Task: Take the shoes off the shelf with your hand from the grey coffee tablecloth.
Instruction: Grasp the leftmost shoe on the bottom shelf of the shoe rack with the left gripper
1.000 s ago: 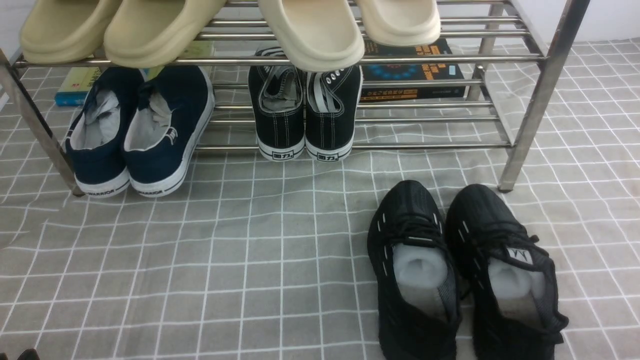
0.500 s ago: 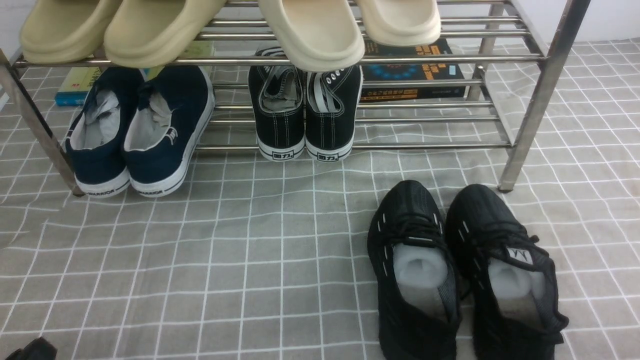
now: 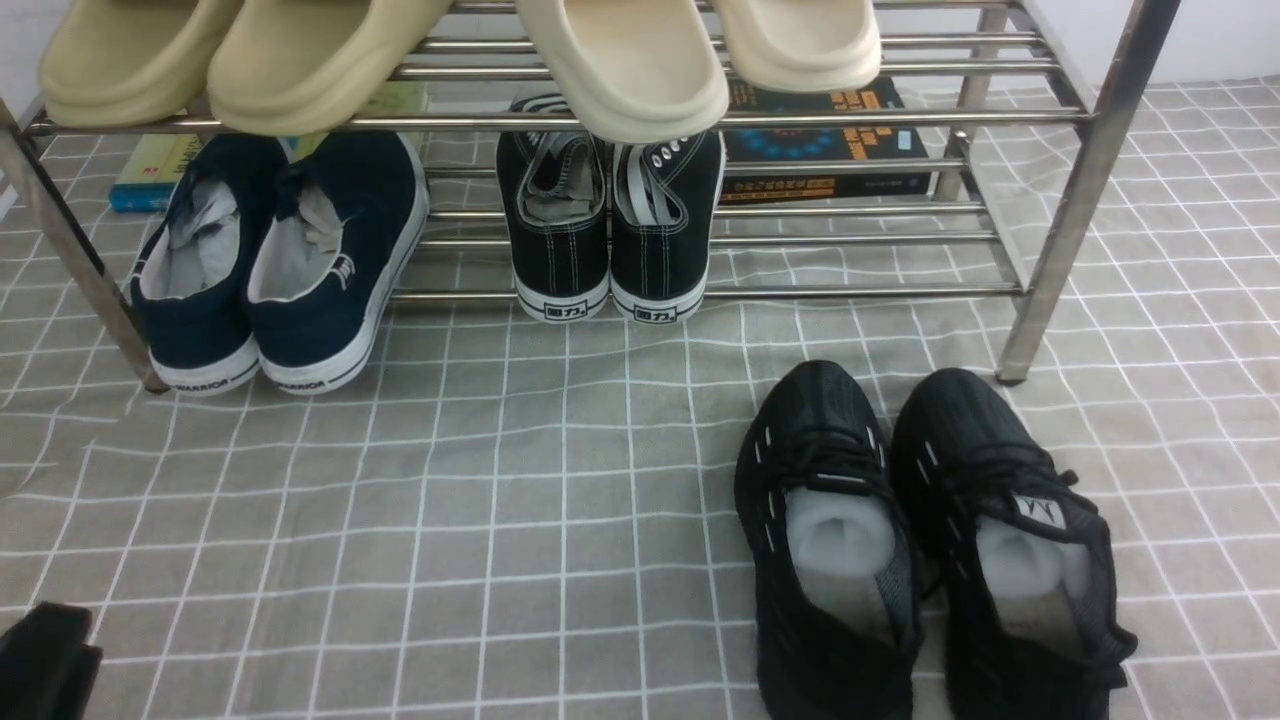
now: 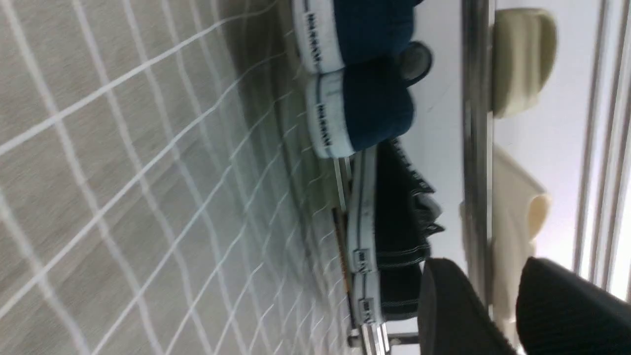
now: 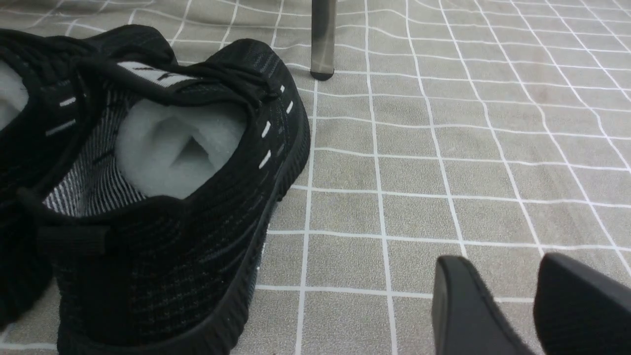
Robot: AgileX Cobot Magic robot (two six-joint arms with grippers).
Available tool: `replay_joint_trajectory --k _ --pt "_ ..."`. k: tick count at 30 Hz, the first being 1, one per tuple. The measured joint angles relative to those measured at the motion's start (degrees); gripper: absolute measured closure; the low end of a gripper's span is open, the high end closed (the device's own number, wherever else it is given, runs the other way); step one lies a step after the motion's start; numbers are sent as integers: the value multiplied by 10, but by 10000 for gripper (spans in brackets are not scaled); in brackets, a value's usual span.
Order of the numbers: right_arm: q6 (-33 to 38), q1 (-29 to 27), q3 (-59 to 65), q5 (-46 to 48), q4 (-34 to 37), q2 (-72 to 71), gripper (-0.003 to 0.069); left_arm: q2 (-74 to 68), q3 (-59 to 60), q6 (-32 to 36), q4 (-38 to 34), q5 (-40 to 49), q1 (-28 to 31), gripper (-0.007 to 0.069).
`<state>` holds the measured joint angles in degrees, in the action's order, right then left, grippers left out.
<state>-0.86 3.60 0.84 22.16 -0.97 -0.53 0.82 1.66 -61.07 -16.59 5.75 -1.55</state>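
Observation:
The shoes (image 3: 280, 260), a navy pair with white soles, stand heels outward at the left end of the shelf's (image 3: 800, 118) lower tier. In the left wrist view the navy shoes (image 4: 365, 118) lie beyond the gripper, beside the shelf bar (image 4: 475, 123). My left gripper (image 3: 45, 665) shows as a black shape at the front view's lower left corner, well short of the shoes. Its jaws (image 4: 488, 268) stand apart with nothing between them. My right gripper (image 5: 498, 261) is open and empty above the grey coffee tablecloth (image 3: 500, 500), out of the front view.
Black lace-up sneakers (image 3: 610, 220) sit mid-shelf beside the navy pair. Black mesh running shoes (image 3: 920, 540) stand on the cloth at front right, close to my right gripper. Beige slippers (image 3: 300, 60) fill the top tier. Books (image 3: 820, 140) lie behind the shelf.
My left gripper has risen into the front view's lower left corner, showing more of itself with each frame. The shoes and shelf have not moved.

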Motion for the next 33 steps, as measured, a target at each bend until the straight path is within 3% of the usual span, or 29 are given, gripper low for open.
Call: replay_joint_trajectory --k 3,6,10,16,21,24,25,29,33 --pt "0 0 0 0 0 0 420 0 0 19 0 -44 0 389" --pt "0 0 0 0 0 0 420 -18 -2 56 -23 -91 0 460" --pt "0 0 0 0 0 0 420 -136 -56 128 -41 -66 0 595" --pt "0 0 0 0 0 0 420 -371 -185 217 -41 -5 0 616" --pt "0 0 0 0 0 0 420 -531 -273 247 -43 -35 1 518" --pt "0 0 0 0 0 0 420 -610 -328 253 -43 -38 5 390" --pt "0 0 0 0 0 0 420 -649 -370 258 -43 -29 14 297" --pt "0 0 0 0 0 0 420 -706 -448 282 -43 39 52 135" --pt "0 0 0 0 0 0 420 -754 -521 300 -29 127 85 71"
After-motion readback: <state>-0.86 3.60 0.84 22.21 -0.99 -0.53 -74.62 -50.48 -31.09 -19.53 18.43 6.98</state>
